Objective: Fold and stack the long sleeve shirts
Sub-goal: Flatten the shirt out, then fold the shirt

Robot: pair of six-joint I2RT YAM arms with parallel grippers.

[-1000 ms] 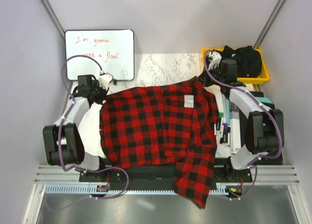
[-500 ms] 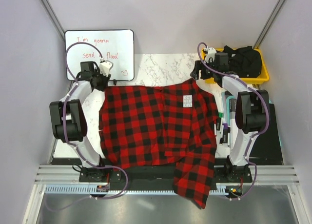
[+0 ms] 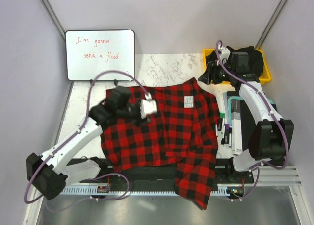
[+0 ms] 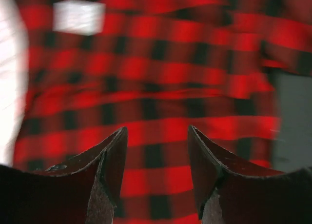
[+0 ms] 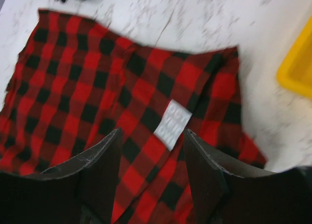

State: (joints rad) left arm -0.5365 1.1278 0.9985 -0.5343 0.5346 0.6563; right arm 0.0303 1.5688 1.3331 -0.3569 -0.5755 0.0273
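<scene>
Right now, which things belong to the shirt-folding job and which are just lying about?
Job: red-and-black flannel shirt; left gripper and right gripper, both open.
Lying about: whiteboard; yellow bin holding black cloth; boxes on the right.

Blur is smearing the flannel shirt point(image 4: 170, 72) and its white label point(image 4: 78, 16) in the left wrist view, leaving the print unreadable. From above, the left arm point(image 3: 117, 105) is covering part of the shirt's left half. The yellow bin point(image 5: 297, 68) is running off the right wrist picture's edge.
</scene>
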